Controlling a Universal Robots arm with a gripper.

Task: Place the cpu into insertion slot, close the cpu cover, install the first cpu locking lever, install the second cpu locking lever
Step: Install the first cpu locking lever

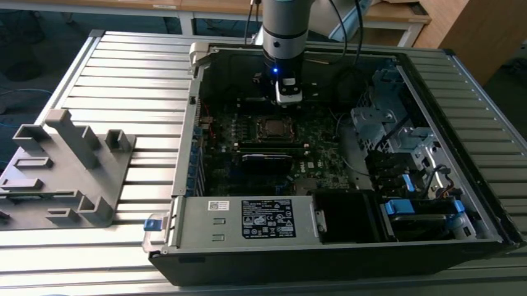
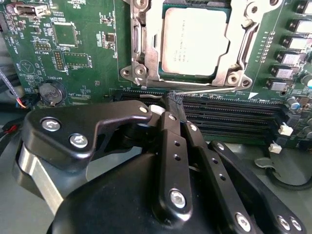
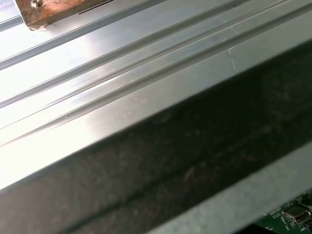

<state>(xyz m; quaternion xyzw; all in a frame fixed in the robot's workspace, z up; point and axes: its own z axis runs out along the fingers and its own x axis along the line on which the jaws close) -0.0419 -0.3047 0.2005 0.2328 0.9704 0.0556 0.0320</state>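
open computer case (image 1: 247, 256) is noted lying on a slatted metal bench (image 1: 123, 68). a grey moulded fixture (image 1: 66, 166) is set on the bench toward the exterior view's left, apart from the case. the arm is seen reaching down into the case, with the gripper (image 1: 287, 98) held over the motherboard (image 1: 325, 154), just beside the insertion slot (image 1: 270, 127).

in the second wrist view the cpu (image 2: 195, 41) is seated flat in the insertion slot (image 2: 138, 29). the cpu cover (image 2: 240, 46) is laid down over it, and the dull silver top is shown through its window. a thin silver locking lever (image 2: 214, 89) is seen running along the slot's edge nearest the gripper (image 2: 174, 101), between the slot and the long black memory slots (image 2: 234, 117). the jaws are found together at their tips, right at the lever's free end. the wire is not pinched between them.

in the first wrist view the bench (image 3: 97, 87) and the dark wall of the computer case (image 3: 195, 151) are recorded, with a corner of the motherboard (image 3: 292, 219).
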